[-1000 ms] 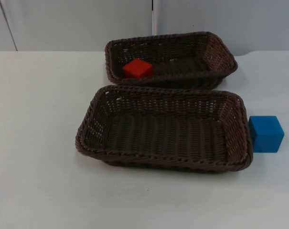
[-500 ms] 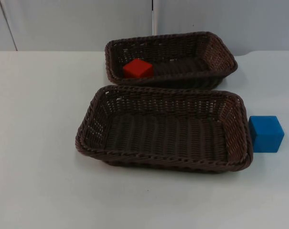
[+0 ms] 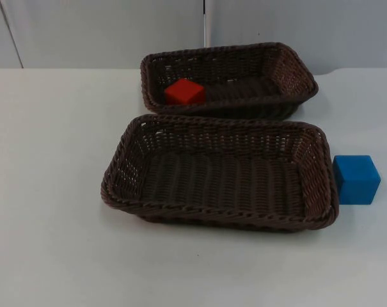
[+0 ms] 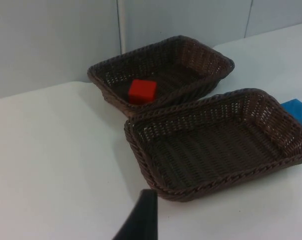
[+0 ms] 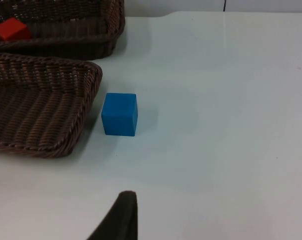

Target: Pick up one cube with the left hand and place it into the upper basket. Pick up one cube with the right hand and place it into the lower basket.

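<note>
The red cube (image 3: 184, 91) lies in the upper basket (image 3: 289, 64); the blue cube (image 3: 356, 179) sits on the table (image 3: 52, 192) beside the lower basket (image 3: 126, 153), unpicked. Whether either end effector is wide or narrow, I cannot tell.

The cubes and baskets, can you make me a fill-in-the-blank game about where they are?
1. The red cube lies inside the ____ basket.
2. The lower basket holds ____ cubes.
3. The blue cube sits on the ____, beside the lower basket.
4. The cube nearest the right claw's fingertip is ____.

Missing words: upper; no; table; blue
</note>
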### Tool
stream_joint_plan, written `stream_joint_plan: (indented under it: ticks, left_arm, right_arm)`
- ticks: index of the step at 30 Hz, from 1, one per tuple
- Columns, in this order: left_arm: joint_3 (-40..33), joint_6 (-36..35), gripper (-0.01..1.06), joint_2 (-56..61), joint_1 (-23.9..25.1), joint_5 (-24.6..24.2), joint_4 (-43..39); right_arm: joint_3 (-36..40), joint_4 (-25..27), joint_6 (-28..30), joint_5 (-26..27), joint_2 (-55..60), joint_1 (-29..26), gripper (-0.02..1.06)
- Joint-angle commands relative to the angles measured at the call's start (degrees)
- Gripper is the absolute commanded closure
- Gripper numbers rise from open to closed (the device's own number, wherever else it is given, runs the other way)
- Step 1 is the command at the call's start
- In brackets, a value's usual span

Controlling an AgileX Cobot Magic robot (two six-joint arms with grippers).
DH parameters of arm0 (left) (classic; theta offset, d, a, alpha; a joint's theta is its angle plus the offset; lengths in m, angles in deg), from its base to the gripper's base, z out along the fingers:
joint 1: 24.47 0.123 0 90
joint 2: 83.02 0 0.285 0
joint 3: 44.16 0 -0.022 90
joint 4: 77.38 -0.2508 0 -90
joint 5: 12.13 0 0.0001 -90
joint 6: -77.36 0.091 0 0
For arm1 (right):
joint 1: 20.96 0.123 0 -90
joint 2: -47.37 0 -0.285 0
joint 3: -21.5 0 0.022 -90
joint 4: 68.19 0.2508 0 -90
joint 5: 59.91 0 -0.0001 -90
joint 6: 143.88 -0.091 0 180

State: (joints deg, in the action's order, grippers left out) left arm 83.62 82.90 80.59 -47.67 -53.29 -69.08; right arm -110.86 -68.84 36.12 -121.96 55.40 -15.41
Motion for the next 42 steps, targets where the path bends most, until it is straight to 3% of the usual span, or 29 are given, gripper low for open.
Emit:
stream_joint_plan:
  ticks: [1,11,23,31,34,42]
  left_arm:
    - [-0.12,-0.02,0.16,0.31,-0.17,0.75,0.37]
    - [-0.12,-0.02,0.16,0.31,-0.17,0.98,0.15]
    - [-0.12,-0.02,0.16,0.31,-0.17,0.98,0.06]
    - [-0.12,-0.02,0.16,0.31,-0.17,0.98,-0.07]
    - [-0.12,-0.02,0.16,0.31,-0.17,0.98,-0.3]
    - [-0.12,-0.02,0.16,0.31,-0.17,0.98,-0.3]
  right_arm:
    - [0.04,-0.18,0.0,0.32,-0.24,-0.31,-0.01]
    - [-2.26,-0.16,0.0,4.26,8.08,-0.31,-0.01]
    - [-8.88,0.08,0.0,8.46,34.15,-0.31,-0.01]
    - [-15.24,4.48,0.0,8.86,54.7,-0.31,-0.01]
    - [-17.42,5.63,1.86,8.98,59.95,-0.31,-0.01]
    - [-26.92,6.36,14.72,8.98,77.2,-0.31,-0.01]
